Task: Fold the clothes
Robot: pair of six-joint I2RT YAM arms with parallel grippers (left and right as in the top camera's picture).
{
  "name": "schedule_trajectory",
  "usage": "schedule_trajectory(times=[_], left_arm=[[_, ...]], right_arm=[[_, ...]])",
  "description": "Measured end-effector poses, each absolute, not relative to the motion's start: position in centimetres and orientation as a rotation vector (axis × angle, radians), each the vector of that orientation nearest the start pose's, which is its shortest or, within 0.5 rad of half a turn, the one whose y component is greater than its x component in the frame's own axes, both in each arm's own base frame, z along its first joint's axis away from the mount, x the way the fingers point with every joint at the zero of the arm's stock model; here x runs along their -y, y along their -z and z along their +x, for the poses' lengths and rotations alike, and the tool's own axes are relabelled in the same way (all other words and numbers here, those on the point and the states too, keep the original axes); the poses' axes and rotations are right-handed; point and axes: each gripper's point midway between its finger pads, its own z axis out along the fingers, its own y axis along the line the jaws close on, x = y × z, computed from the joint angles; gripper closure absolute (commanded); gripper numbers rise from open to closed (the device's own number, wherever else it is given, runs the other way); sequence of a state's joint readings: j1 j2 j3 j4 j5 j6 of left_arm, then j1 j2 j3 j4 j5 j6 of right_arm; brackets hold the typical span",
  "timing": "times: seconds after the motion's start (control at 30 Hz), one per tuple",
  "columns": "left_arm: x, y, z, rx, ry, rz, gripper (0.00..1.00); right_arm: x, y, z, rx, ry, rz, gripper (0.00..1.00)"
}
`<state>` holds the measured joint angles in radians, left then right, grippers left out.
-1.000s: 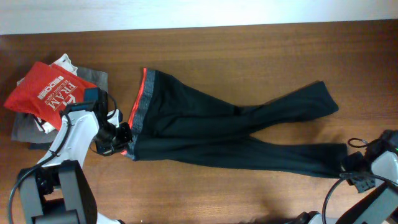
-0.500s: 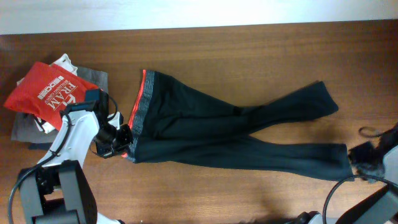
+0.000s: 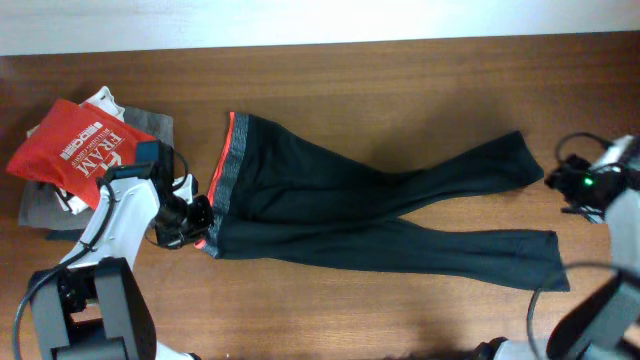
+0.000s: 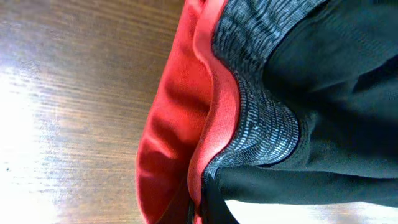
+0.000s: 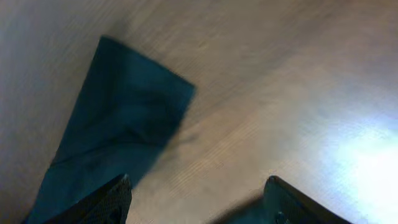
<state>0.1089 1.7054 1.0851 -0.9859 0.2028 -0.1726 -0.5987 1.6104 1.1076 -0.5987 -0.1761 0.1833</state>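
The clothes, black leggings, lie spread flat on the wooden table, with the waistband at the left and both legs reaching right. My left gripper is shut on the waistband's near corner. The left wrist view shows the grey waistband and orange-red lining running into my left gripper. My right gripper hovers open just right of the far leg's end. In the right wrist view that cuff lies ahead to the left, and nothing is between the right gripper's fingers.
A red T-shirt with white print lies on grey folded garments at the table's left end, close behind my left arm. The near leg's end lies by the right front. A white wall strip borders the far edge.
My right gripper has opened and moved away from the near leg's end, up to the far leg's end. The left gripper and the waistband have not moved.
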Motion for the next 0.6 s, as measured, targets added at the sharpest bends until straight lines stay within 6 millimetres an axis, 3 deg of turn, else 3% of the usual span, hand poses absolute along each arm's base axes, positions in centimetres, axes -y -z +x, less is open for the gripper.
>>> schedule_trajectory(times=[0.13, 0.27, 0.6], left_arm=[[0.4, -3.9, 28.4, -3.132, 0.326, -0.449, 0.99], [0.4, -3.9, 28.4, -3.13, 0.326, -0.449, 0.99], [0.4, -3.9, 28.5, -3.127, 0.325, -0.448, 0.99]], right_arm=[[18.5, -5.5, 34.8, -2.542, -0.132, 0.928, 0.28], [19.1, -2.8, 35.6, -2.559, -0.135, 0.925, 0.28], [19.9, -1.1, 36.9, -2.535, -0.124, 0.903, 0.33]])
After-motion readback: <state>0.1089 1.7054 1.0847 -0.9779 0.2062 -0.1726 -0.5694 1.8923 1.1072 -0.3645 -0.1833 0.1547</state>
